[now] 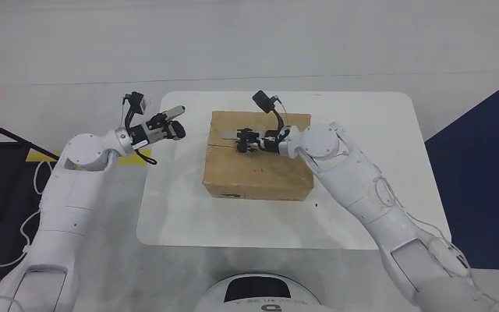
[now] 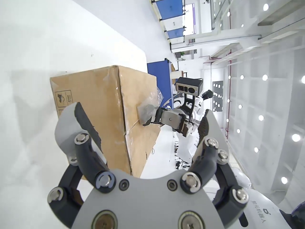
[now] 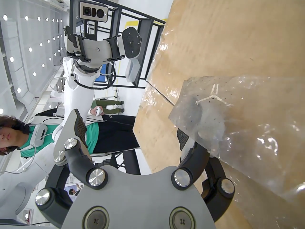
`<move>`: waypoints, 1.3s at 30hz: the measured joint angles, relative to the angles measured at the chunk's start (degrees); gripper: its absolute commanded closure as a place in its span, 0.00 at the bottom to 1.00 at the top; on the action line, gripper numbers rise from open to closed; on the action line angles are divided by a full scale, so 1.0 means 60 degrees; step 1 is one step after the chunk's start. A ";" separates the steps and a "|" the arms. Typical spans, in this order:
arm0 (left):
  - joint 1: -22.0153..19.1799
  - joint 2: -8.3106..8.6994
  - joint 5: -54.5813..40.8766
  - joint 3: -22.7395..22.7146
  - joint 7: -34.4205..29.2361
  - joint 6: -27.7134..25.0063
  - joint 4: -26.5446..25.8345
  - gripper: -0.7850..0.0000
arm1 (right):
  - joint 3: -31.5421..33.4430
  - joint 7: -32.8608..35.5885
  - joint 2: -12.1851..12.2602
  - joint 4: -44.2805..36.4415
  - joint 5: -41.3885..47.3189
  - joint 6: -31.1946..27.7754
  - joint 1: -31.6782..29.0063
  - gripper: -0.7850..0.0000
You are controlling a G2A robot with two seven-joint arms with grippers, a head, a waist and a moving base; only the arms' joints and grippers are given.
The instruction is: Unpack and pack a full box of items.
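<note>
A: Box, where?

B: Cardboard box (image 1: 257, 168), flaps shut, sits mid white table (image 1: 179, 222). The seam runs along the top, shiny with tape.

A: Right side?

B: Right gripper (image 1: 242, 141) is over the box top, close to the seam, with its fingers spread apart. A loose piece of clear tape (image 3: 214, 110) lies over one finger (image 3: 182, 138). Whether it's stuck to the pad or just draped, I can't tell from the wrist view. The other finger (image 3: 79, 125) is bare.

A: Left?

B: Left gripper (image 1: 179, 122) hangs above the table beside the box's left side, not touching it. Its fingers are spread wide and point toward the box.
</note>
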 measured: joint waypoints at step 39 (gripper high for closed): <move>0.2821 0.0281 -0.0988 -0.1949 0.0783 -0.0753 -0.1158 0.00 | -0.2593 -0.1330 -0.2156 0.2854 0.1340 -0.1361 0.2139 0.00</move>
